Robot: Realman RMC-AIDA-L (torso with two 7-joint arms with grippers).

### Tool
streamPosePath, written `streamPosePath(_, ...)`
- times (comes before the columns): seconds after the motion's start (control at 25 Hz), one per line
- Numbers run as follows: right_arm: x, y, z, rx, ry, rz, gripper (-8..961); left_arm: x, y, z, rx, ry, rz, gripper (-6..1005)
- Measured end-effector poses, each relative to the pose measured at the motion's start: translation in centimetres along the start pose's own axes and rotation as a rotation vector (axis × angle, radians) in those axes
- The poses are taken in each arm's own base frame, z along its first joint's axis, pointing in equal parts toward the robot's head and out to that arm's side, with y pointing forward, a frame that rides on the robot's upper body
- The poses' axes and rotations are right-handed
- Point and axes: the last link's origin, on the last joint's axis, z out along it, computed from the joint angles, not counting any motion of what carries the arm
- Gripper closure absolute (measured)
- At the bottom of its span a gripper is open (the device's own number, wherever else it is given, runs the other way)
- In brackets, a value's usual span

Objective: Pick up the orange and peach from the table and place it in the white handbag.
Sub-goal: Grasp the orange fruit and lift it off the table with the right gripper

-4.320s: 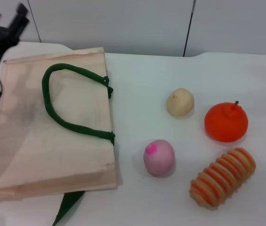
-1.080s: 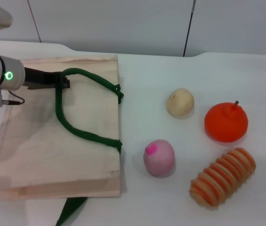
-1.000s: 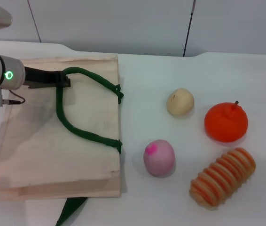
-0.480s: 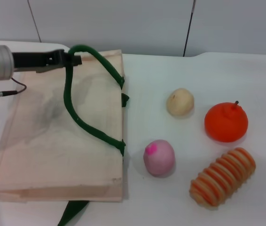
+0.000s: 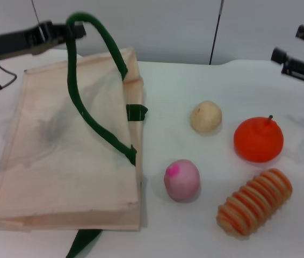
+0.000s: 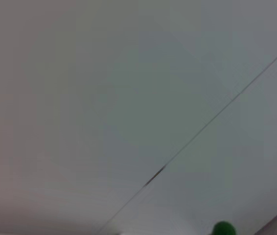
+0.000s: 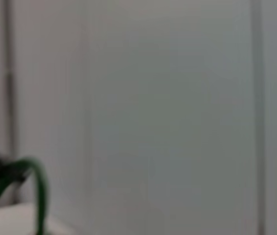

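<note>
The white handbag [image 5: 60, 161] lies flat on the left of the table in the head view. One dark green handle [image 5: 95, 80] is pulled up in an arch above it, and my left gripper [image 5: 72, 30] is shut on the top of that strap, high over the bag's far edge. The peach [image 5: 182, 180] rests just right of the bag. Farther right sits the orange [image 5: 258, 140]. My right gripper [image 5: 296, 47] hangs open at the far right, above and behind the orange, holding nothing. The right wrist view catches the raised handle [image 7: 36, 188] against the wall.
A small beige-yellow ball [image 5: 205, 116] lies behind the peach. An orange-and-tan ribbed oblong item [image 5: 255, 202] lies in front of the orange. A second green strap end [image 5: 79, 242] pokes out under the bag's near edge. A grey wall rises behind the table.
My left gripper has moved with the green handle, lifting the bag's upper layer. The right gripper has come into view at the top right. The fruits have not moved.
</note>
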Motion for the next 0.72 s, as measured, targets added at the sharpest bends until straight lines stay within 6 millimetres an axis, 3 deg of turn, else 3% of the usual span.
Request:
streamPosePath(0.28, 1.4, 0.7, -0.6, -0.105, 0.205, -0.008, 168, 0.1, 0.7, -0.4, -0.075, 0.064, 0.063, 885)
streamPosePath(0.72, 3.6, 0.8, 1.2, -0.146, 0.453, 0.012, 175, 0.4, 1.5, -1.1, -0.143, 0.105, 0.078, 886)
